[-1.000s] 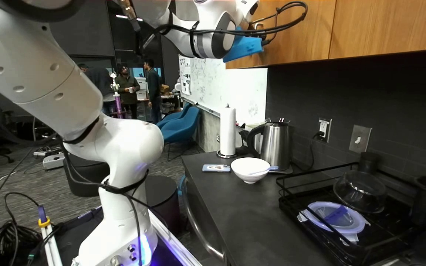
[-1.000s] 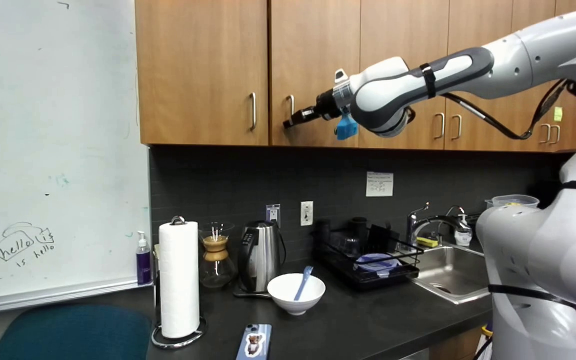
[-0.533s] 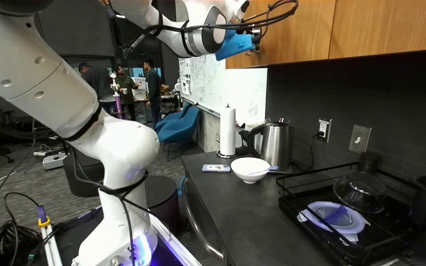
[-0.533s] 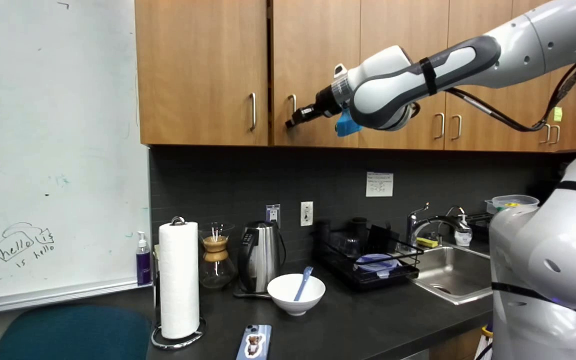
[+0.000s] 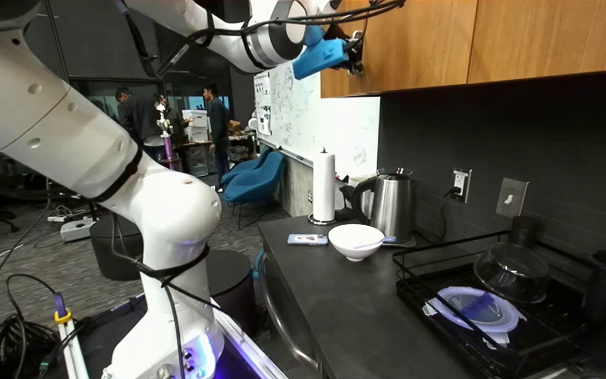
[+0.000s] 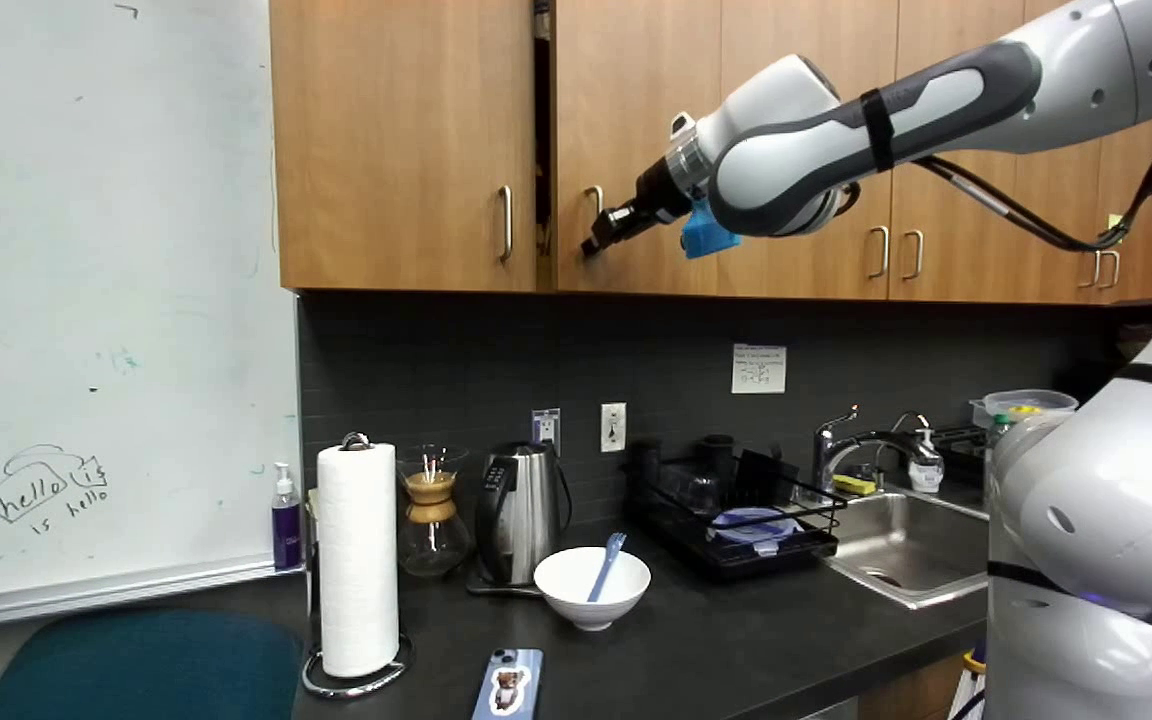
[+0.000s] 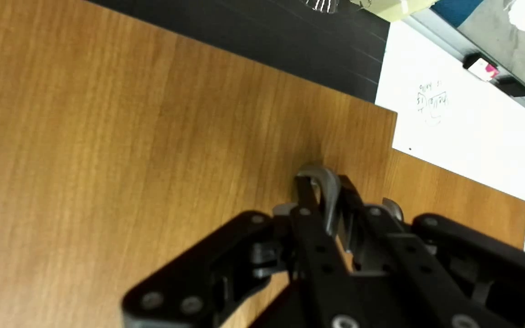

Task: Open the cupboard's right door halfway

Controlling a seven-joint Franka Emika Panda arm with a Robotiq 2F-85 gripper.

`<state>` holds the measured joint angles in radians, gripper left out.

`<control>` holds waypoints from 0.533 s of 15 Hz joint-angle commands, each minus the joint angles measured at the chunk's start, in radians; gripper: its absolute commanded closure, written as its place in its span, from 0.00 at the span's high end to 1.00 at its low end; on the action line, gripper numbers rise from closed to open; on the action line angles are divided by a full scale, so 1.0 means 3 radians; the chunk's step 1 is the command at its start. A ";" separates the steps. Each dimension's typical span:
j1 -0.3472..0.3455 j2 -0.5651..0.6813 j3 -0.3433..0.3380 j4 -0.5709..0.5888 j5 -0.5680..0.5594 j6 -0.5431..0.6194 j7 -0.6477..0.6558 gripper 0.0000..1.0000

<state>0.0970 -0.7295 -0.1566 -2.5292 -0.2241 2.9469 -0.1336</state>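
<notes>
Jaws pinched on handle; cupboard R door slightly ajar.
Gripper has handle clamped from both sides, per wrist view; R door gap is on its L side, L door closed (L/R facing cupboard). Cupboard runs above bench back edge. On bench: kettle nr back edge, bowl w/ blue fork just in front, paper towel roll nr L edge, phone nr front-L corner, dish rack along back edge, sink further R.
</notes>
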 commanded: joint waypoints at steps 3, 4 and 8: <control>-0.0007 -0.0345 0.0244 -0.0092 0.0019 -0.0564 -0.0223 0.04; -0.0007 -0.0375 0.0258 -0.0090 0.0020 -0.0618 -0.0223 0.04; -0.0027 -0.0526 0.0321 -0.0116 0.0010 -0.0810 -0.0199 0.04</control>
<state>0.0882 -0.8020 -0.1308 -2.5288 -0.2186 2.8049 -0.1194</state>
